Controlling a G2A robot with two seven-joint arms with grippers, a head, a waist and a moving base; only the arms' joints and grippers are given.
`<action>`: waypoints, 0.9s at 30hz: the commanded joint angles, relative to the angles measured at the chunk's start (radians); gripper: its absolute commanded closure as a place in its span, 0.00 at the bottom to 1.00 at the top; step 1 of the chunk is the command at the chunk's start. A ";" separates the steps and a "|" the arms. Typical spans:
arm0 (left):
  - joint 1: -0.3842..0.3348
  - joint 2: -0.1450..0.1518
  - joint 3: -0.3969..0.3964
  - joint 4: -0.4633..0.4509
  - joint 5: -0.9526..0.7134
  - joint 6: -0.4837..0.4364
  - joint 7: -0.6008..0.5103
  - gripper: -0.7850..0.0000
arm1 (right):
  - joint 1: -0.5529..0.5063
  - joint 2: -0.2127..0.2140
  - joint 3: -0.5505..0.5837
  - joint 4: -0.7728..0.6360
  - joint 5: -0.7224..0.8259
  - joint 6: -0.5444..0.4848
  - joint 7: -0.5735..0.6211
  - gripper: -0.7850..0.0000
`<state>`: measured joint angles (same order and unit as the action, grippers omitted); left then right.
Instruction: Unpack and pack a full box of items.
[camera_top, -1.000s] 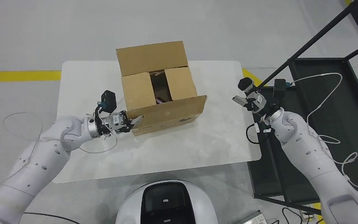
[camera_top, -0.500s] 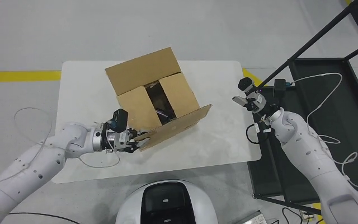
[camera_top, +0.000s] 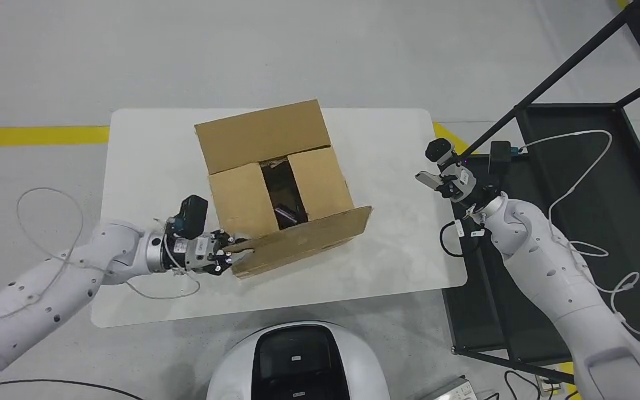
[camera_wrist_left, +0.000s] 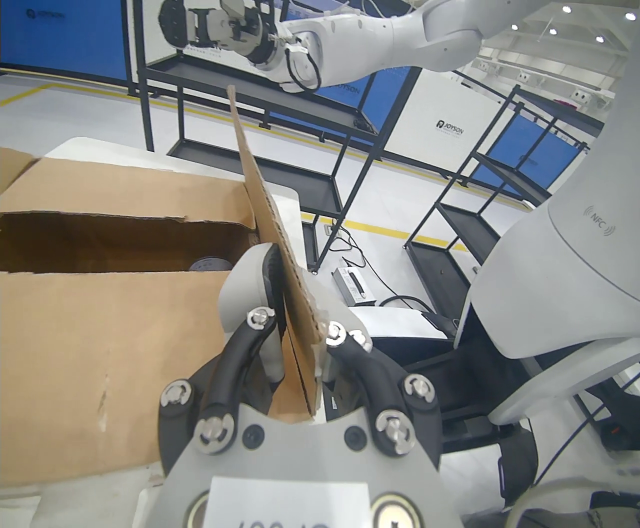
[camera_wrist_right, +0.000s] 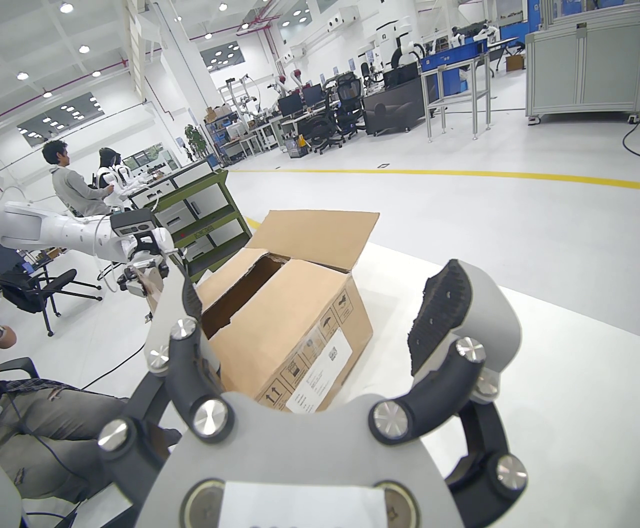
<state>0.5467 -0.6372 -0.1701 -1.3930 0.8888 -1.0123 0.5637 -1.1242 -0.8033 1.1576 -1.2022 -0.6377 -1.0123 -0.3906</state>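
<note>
Gripping the near outer flap (camera_top: 300, 238) of the cardboard box (camera_top: 322, 182) at its left corner: left pincer (camera_top: 228, 250), closed almost fully, one pad on each face of the cardboard, flap edge pinched between them. The box sits about mid-counter (camera_top: 400, 255), skewed a little against the counter edges. The held flap stands roughly upright along the box's near edge. The far outer flap (camera_top: 262, 135) is open and leans back, away from the opening. The two inner flaps (camera_top: 240, 200) lie roughly level over the top with a gap between them. Dark contents (camera_top: 285, 205) show in that gap, and I can't tell what they are. The left wrist view shows one dark rounded item just inside the opening. Right pincer (camera_top: 432, 180): jaws spread wide and holding nothing. It hangs over the right edge of the counter, well apart from the box and pointing toward it. A black rack (camera_top: 560, 130) stands just beside the counter on that side, with a cable draped across it.
</note>
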 joint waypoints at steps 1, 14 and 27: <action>-0.002 -0.002 0.000 0.029 -0.021 0.000 0.035 0.00 | 0.000 0.000 0.000 0.000 0.000 0.000 0.000 0.00; 0.007 -0.023 -0.043 0.282 -0.304 0.000 0.244 0.00 | -0.035 -0.005 0.032 -0.036 0.030 0.020 0.068 0.00; -0.069 -0.171 -0.038 0.513 -0.774 0.000 -0.284 0.00 | -0.053 -0.013 0.043 -0.024 0.072 0.011 0.241 0.00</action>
<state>0.4871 -0.7875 -0.2128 -0.8996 0.1700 -1.0123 0.3603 -1.1758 -0.8164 1.1996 -1.2274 -0.5688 -1.0009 -0.1672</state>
